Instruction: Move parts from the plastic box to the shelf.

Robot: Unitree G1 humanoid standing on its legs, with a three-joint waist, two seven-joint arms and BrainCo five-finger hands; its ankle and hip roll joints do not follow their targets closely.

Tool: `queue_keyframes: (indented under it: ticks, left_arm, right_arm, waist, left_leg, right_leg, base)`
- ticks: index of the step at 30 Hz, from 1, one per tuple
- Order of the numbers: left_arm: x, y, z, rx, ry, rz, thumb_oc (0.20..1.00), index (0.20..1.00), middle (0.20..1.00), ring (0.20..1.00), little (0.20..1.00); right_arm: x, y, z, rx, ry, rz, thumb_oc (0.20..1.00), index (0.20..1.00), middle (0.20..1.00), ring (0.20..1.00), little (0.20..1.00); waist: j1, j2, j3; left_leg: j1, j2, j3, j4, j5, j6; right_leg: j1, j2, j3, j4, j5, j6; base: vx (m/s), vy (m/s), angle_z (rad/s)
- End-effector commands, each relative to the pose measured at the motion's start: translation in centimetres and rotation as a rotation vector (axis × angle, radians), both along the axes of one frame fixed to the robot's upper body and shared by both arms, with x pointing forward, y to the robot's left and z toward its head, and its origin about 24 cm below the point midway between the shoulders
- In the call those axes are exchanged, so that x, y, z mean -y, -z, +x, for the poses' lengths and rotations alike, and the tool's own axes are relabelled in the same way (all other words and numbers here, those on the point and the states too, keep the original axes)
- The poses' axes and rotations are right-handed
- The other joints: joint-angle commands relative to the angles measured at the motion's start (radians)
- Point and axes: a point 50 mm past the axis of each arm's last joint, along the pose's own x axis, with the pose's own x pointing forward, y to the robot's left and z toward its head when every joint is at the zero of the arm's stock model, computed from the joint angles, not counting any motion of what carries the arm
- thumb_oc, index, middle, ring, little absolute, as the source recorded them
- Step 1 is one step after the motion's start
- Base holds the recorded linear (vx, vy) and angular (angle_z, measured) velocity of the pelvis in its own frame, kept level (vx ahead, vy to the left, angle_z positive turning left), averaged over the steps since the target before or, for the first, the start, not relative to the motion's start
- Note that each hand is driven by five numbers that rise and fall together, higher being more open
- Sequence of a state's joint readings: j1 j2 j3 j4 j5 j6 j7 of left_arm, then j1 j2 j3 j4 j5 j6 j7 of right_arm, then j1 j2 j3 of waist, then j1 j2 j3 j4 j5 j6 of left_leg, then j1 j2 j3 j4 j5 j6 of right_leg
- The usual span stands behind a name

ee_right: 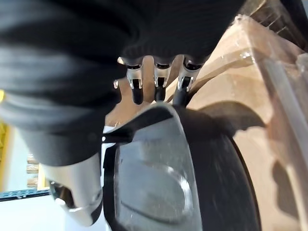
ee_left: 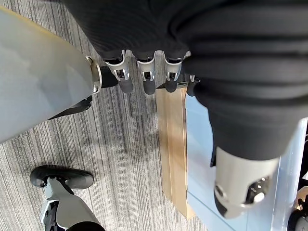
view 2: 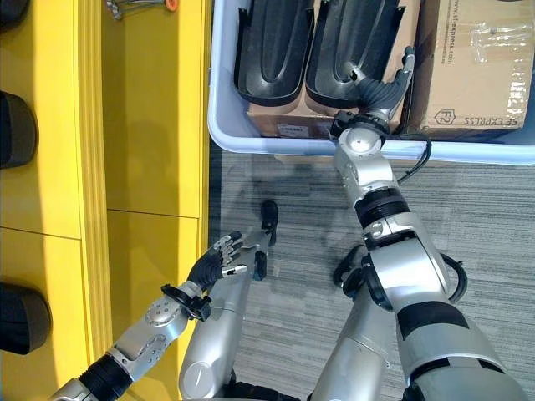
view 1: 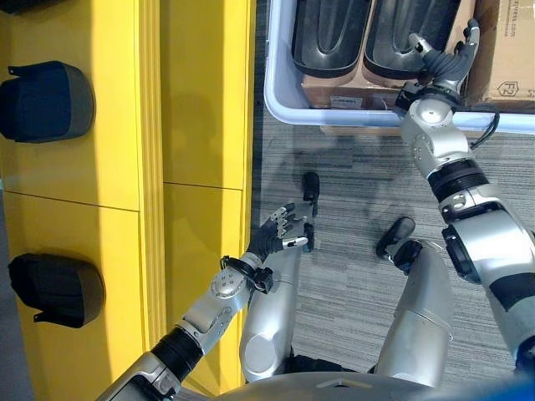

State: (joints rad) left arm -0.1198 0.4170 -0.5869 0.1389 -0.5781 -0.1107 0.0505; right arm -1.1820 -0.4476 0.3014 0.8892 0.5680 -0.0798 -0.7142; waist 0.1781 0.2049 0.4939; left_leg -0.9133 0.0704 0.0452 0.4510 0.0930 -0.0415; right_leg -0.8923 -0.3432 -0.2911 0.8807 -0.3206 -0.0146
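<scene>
Black moulded parts stand side by side in the pale plastic box, and the right hand reaches over its near wall to the right-hand one. Its fingers look loosely spread near the part's edge — I judge not yet closed on it. For a good grip, curl fully around the rim before lifting. The left hand hangs relaxed and empty beside the yellow shelf, where at least three parts already lie.
</scene>
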Motion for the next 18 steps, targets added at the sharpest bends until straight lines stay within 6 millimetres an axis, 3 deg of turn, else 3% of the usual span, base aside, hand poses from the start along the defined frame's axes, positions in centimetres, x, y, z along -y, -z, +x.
queue_keyframes:
  ticks: [1,4,8,14,18]
  left_arm:
    - [0.7,-2.0,0.1,0.068,0.046,-0.031,1.0,1.0,1.0,1.0,1.0]
    - [0.4,-2.3,0.2,0.071,0.054,-0.021,1.0,1.0,1.0,1.0,1.0]
    - [0.2,-2.3,0.1,0.068,0.06,-0.012,1.0,1.0,1.0,1.0,1.0]
    - [-0.1,-2.2,-0.3,0.062,0.077,-0.017,1.0,1.0,1.0,1.0,1.0]
    - [0.0,-2.0,-0.6,0.066,0.075,-0.033,1.0,1.0,1.0,1.0,1.0]
  right_arm:
    - [-0.4,1.8,0.8,-0.157,-0.124,0.043,1.0,1.0,1.0,1.0,1.0]
    - [0.2,2.4,1.0,-0.225,-0.139,0.079,1.0,1.0,1.0,1.0,1.0]
    - [1.1,2.1,1.0,-0.276,-0.073,-0.08,1.0,1.0,1.0,1.0,1.0]
    - [3.4,0.4,0.7,-0.381,0.135,-0.475,1.0,1.0,1.0,1.0,1.0]
    - [3.2,-2.1,0.2,-0.391,0.352,-0.853,1.0,1.0,1.0,1.0,1.0]
  waist:
    - [0.063,0.049,0.026]
    - [0.071,0.048,0.026]
    - [0.076,0.047,0.026]
    - [0.086,0.046,0.026]
    - [0.087,0.04,0.026]
  left_leg:
    - [0.023,-0.058,0.068,0.044,-0.127,0.046]
    - [0.016,-0.059,0.061,0.049,-0.129,0.047]
    - [0.01,-0.059,0.056,0.048,-0.125,0.047]
    - [0.008,-0.058,0.049,0.042,-0.118,0.044]
    - [0.028,-0.059,0.049,0.005,-0.1,0.04]
  right_leg:
    - [0.013,0.074,0.024,0.032,0.02,0.02]
    - [0.01,0.07,0.019,0.035,0.02,0.022]
    - [0.007,0.073,0.015,0.034,0.024,0.022]
    - [0.015,0.07,0.004,0.02,0.033,0.025]
    - [0.039,0.078,-0.007,-0.024,0.057,0.035]
  base:
    - [0.02,-0.039,-0.02]
    - [0.02,-0.044,0.0]
    - [0.01,-0.016,0.01]
    - [0.01,-0.011,0.02]
    - [0.01,0.024,0.05]
